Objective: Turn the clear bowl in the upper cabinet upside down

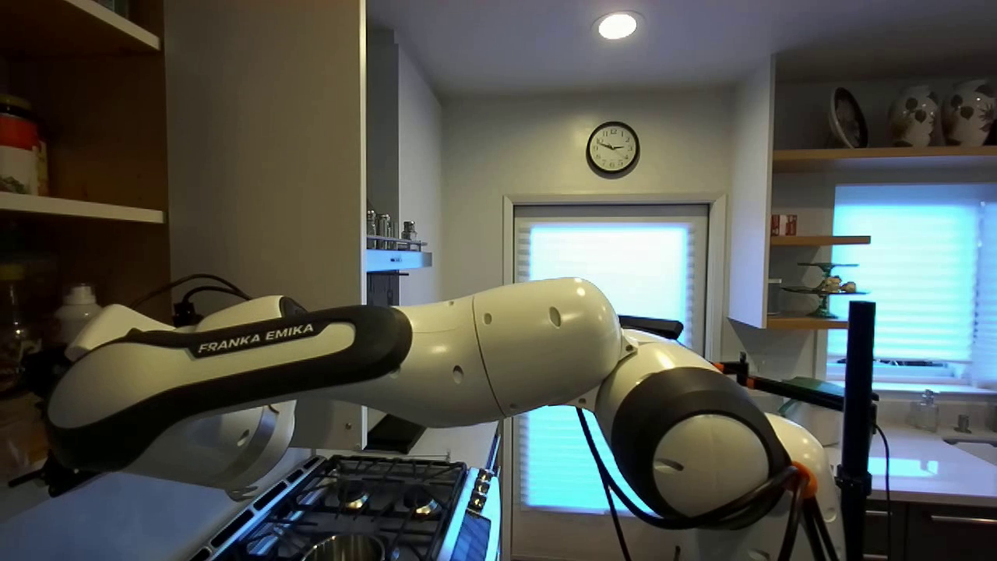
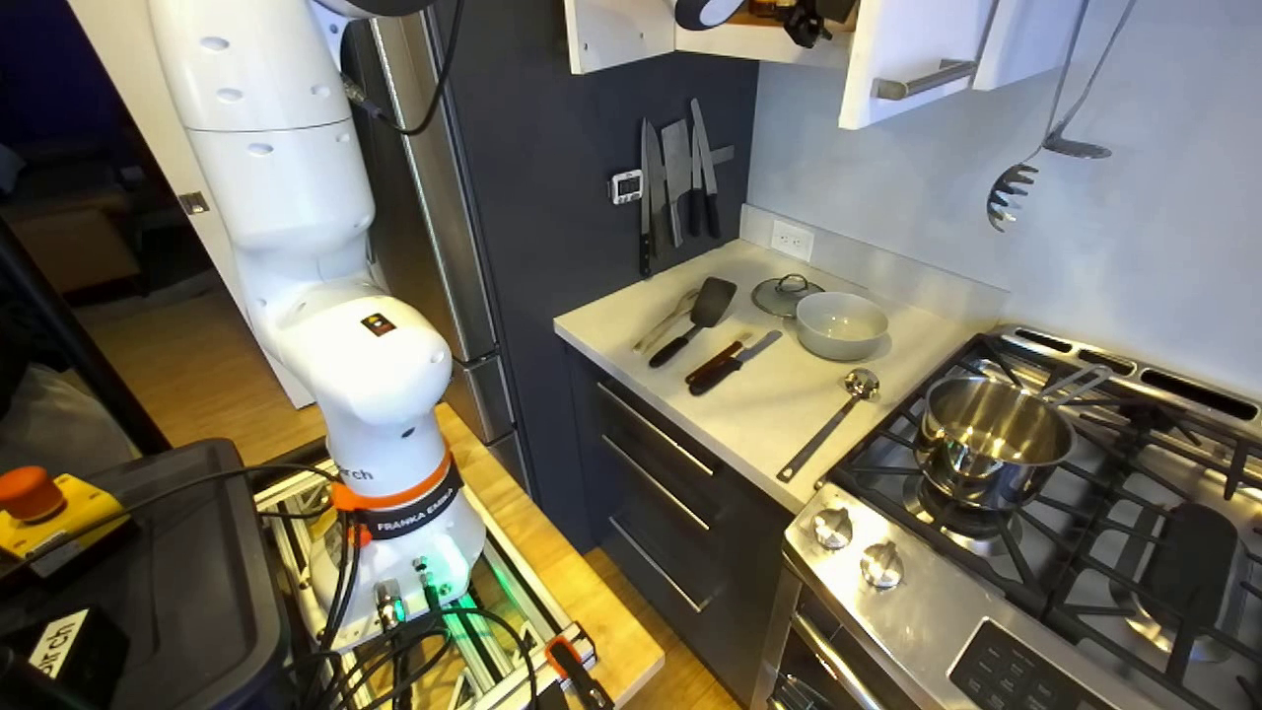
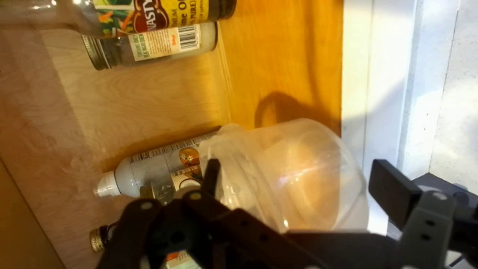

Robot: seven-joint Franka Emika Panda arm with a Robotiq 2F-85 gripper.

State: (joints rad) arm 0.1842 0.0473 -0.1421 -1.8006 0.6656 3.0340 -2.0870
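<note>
Appearing between the tool's (image 3: 301, 182) parted fingers (image 3: 393, 194) is the clear bowl (image 3: 312, 168)

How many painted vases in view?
2, both on the top wooden shelf in an exterior view: left vase nearer the standing plate, right vase at the picture's right edge. More could be out of frame.

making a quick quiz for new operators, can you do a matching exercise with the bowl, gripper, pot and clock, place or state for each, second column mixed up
Things
1. clear bowl
2. gripper
3. steel pot
4. wall clock

Places or states
A. on the gas stove
B. above the door
C. fingers spread apart
D. resting inside the upper cabinet

Right pairs: 1-D; 2-C; 3-A; 4-B
</note>
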